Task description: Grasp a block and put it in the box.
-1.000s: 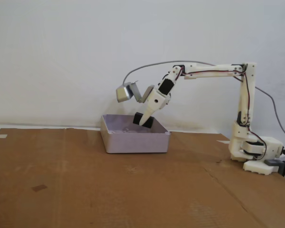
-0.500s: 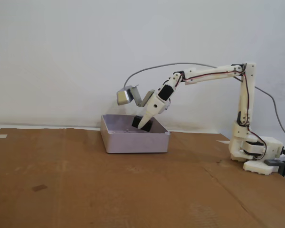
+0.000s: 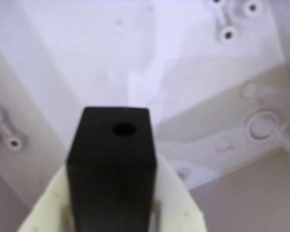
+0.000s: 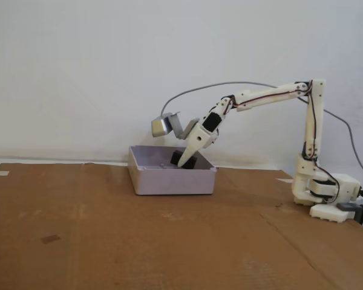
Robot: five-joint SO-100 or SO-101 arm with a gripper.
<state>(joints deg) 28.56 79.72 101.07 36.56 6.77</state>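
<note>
While you looked through the wrist view, the block [image 3: 115, 164] filled the 6 o'clock half of the frame, clamped between the two pale fingers [image 3: 181, 203] of the gripper [image 3: 113, 193]. The jaws stood closed against its side faces, with no slack visible. A round hole marked its top face toward 12 o'clock. Behind it lay the pale floor of the box [image 3: 135, 58].

In the fixed view, you saw the gripper [image 4: 183, 162] angled down into the box [image 4: 172, 179], the block [image 4: 185, 160] sitting below rim level inside it, toward the 3 o'clock wall. You could not tell whether it touched the floor.

The block looked rigid, light and matte, so a grip across its flat parallel sides should have held without slipping or crushing.
</note>
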